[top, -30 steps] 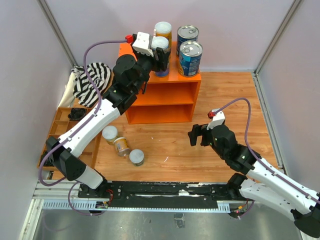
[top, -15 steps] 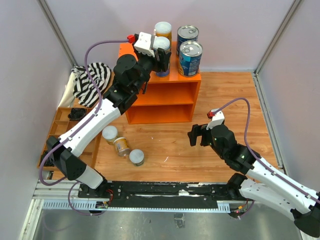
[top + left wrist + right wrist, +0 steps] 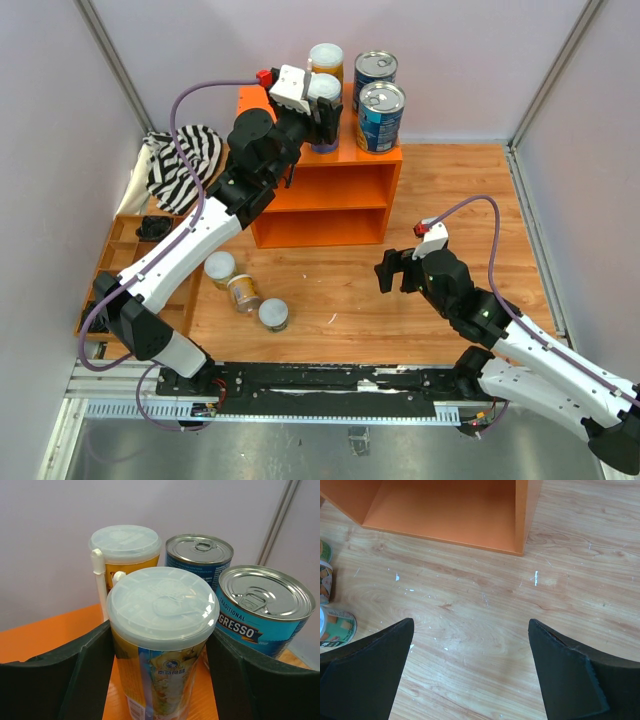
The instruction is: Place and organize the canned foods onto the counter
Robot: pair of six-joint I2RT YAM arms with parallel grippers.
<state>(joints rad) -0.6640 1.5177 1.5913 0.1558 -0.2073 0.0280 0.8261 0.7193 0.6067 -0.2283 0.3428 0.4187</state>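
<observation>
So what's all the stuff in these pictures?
counter: 1, orange, back middle of the table.
blue cans: 2, blue with silver tops, on the counter's top, right side.
tall cans: 2, yellowish with white lids, on the counter's top, left of the blue ones.
small cans: 3, pale tops, on the table beside the tray.
tray: 1, brown, left edge of the table.
striped cloth: 1, black and white, behind the tray.
table: 1, wood.
left gripper: 1, black, opening around the front tall can.
right gripper: 1, black, open and holding nothing, over bare table.
</observation>
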